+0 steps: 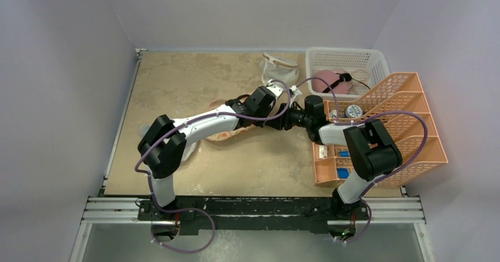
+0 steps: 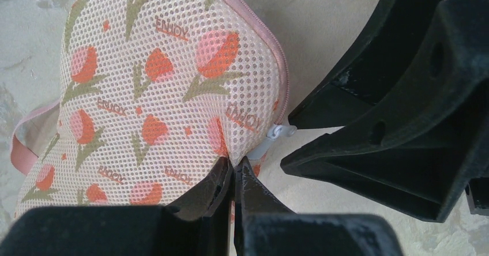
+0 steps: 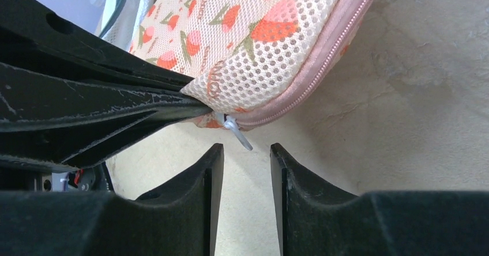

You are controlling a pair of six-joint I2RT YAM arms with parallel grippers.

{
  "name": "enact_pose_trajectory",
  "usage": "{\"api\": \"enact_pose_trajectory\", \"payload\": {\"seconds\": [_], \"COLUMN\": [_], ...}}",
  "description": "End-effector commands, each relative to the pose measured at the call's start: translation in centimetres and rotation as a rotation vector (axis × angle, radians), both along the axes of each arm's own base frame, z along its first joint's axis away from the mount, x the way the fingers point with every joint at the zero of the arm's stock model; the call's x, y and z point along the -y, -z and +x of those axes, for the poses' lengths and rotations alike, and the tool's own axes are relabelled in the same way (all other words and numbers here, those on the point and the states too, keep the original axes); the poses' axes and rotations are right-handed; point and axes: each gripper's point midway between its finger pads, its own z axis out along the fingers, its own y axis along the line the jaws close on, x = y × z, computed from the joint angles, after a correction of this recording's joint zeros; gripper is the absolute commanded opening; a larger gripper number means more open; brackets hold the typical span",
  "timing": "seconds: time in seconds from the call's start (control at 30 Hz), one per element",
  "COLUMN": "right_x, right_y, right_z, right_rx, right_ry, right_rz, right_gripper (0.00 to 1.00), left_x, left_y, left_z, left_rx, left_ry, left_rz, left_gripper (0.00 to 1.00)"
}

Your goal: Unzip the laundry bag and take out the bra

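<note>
The laundry bag (image 2: 155,89) is a peach mesh pouch printed with orange-red shapes, with a pink zip round its edge. It lies on the table, partly under my left arm in the top view (image 1: 231,134). My left gripper (image 2: 233,164) is shut on the bag's edge, right beside the white zip pull (image 2: 275,135). My right gripper (image 3: 246,150) is open, and its fingertips sit just short of the zip pull (image 3: 237,131). The two grippers meet near the table's middle (image 1: 277,119). The zip looks shut. The bra is hidden.
A white mesh pouch (image 1: 278,67) lies at the back. A white basket (image 1: 371,61) at the back right holds a pink rounded thing with a black strap (image 1: 327,80). An orange tiered tray rack (image 1: 407,132) stands along the right side.
</note>
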Motion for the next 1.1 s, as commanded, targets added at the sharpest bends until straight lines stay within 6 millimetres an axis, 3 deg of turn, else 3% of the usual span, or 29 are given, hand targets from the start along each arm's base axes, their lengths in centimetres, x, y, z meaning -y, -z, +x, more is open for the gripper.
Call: {"api": "enact_pose_trajectory", "payload": {"seconds": [0.0, 0.47, 0.63, 0.77, 1.07], "right_x": [-0.8, -0.9, -0.3, 0.6, 5.4], "right_y": [-2.8, -2.8, -2.1, -1.7, -1.3], "right_z": [1.4, 1.7, 2.1, 2.4, 4.6], "right_rx": [0.089, 0.081, 0.065, 0.075, 0.108], "right_ry": [-0.021, -0.02, 0.013, 0.049, 0.199], "right_rz": [0.052, 0.056, 0.005, -0.054, -0.232], "right_gripper": [0.37, 0.2, 0.09, 0.0, 0.0], "left_x": [0.7, 0.9, 0.9, 0.9, 0.7], "left_y": [-3.6, -3.2, -3.2, -3.1, -2.8], "left_z": [0.5, 0.4, 0.4, 0.4, 0.4], "left_rx": [0.062, 0.048, 0.047, 0.047, 0.044], "left_ry": [0.009, 0.021, 0.021, 0.021, 0.026], "left_rz": [-0.071, -0.069, -0.066, -0.062, -0.042], "left_gripper": [0.0, 0.0, 0.0, 0.0, 0.0]}}
